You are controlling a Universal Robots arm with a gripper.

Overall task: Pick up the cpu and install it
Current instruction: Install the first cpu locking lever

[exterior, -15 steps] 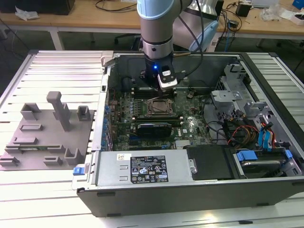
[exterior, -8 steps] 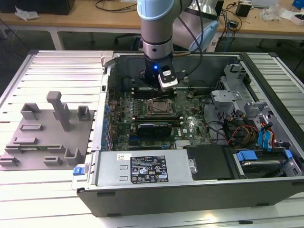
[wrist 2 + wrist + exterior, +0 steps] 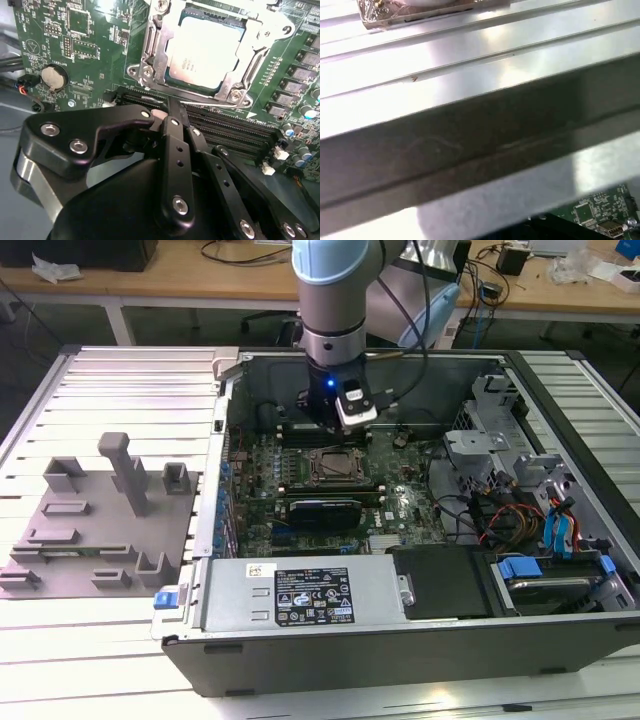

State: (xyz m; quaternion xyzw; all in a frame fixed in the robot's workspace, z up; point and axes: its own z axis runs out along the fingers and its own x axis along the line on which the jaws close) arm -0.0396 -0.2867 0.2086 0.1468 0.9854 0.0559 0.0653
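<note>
Second wrist view shows the cpu (image 3: 205, 50) seated in its socket; pincer (image 3: 172, 107) closed, empty, fingertips partly hidden.

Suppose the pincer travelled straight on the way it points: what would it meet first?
Most likely the black memory slots just beyond the pincer, beside the socket holding the cpu; depth is unclear.

No print on any surface is legible.
</note>
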